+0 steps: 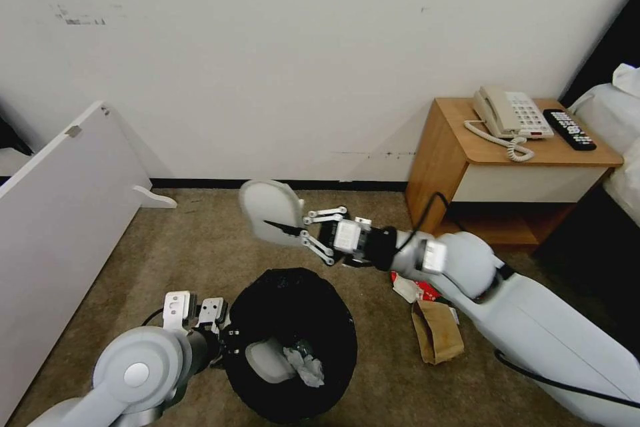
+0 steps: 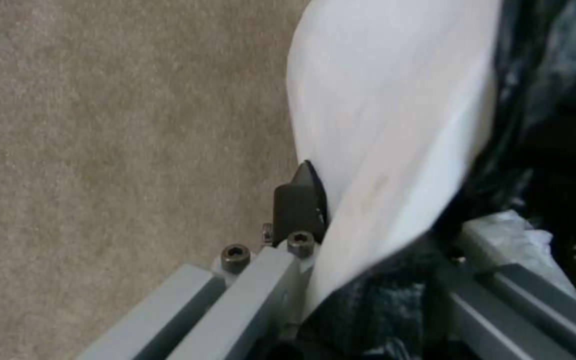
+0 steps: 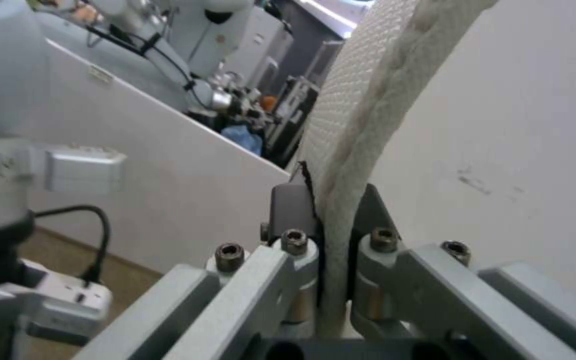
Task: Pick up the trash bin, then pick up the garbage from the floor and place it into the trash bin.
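In the head view, the right gripper (image 1: 293, 228) is raised above the carpet (image 1: 200, 247) and its two fingers are pressed together on one white slipper (image 1: 270, 210), which stands up in the air just beyond the far rim of the trash bin (image 1: 290, 343). The bin sits low in front of the robot, lined with a black bag, and the left gripper (image 1: 227, 340) grips its rim on the robot's left side. Inside the bin I count two white things: one more slipper (image 1: 267, 360) and one crumpled paper (image 1: 305, 365). On the floor, under the right arm, lie one brown paper bag (image 1: 437, 332) and one red-white packet (image 1: 412, 288). One wooden nightstand (image 1: 493, 173) stands by the wall and carries one phone (image 1: 510, 113) and one remote (image 1: 569, 129). In the left wrist view, the left gripper (image 2: 368, 235) is clamped on the bin wall (image 2: 395, 125), one dark pad (image 2: 299, 202) outside on the white surface and the black bag (image 2: 541, 100) on the inner side. In the right wrist view, the right gripper (image 3: 331, 220) pinches the woven slipper (image 3: 375, 100) at its edge between two pads, with the white wall (image 3: 515, 125) behind.
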### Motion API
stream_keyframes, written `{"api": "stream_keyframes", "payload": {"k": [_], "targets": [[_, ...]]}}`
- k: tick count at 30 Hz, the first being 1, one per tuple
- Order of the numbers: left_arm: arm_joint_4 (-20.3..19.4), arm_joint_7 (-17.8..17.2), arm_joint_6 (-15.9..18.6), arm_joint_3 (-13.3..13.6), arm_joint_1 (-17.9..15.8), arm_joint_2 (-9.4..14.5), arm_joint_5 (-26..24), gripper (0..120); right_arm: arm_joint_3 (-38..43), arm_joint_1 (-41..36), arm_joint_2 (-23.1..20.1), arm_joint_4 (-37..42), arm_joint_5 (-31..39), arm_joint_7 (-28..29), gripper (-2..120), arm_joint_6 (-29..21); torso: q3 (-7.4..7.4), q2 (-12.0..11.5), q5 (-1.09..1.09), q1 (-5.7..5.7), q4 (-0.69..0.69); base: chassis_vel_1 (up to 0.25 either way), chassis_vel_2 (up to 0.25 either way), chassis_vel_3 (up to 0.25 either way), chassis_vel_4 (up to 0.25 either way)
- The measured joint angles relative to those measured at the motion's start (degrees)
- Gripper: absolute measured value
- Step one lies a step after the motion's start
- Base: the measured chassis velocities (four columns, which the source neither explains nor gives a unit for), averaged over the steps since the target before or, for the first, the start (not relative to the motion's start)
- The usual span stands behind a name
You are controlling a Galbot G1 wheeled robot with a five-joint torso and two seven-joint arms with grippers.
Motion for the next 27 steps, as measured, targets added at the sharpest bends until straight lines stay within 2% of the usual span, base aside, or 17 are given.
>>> {"api": "stream_keyframes", "payload": {"k": [11, 18, 27], "targets": [[2.82, -0.4, -0.01, -2.12, -1.45, -1.39, -0.43, 0, -3.49, 2.72, 2.83, -2.9, 3.89, -0.92, 2, -0.14, 0.0, 0.01, 0.01, 0.0, 0.0, 0.0, 0.0, 0.0, 0.0], [4.25, 0.99, -0.01, -3.85, -3.32, -3.95, 0.87, 0, -2.56, 0.95, 0.89, -1.64, 8.19, -1.67, 2, -1.75, 0.0, 0.01, 0.01, 0.0, -0.01, 0.0, 0.0, 0.0, 0.0], [5.06, -0.22, -0.01, -3.73, -5.61, -6.23, -0.74, 0, -1.76, -0.31, -0.57, -0.57, 9.32, -3.51, 2, -2.51, 0.0, 0.0, 0.01, 0.0, 0.0, 0.0, 0.0, 0.0, 0.0]]}}
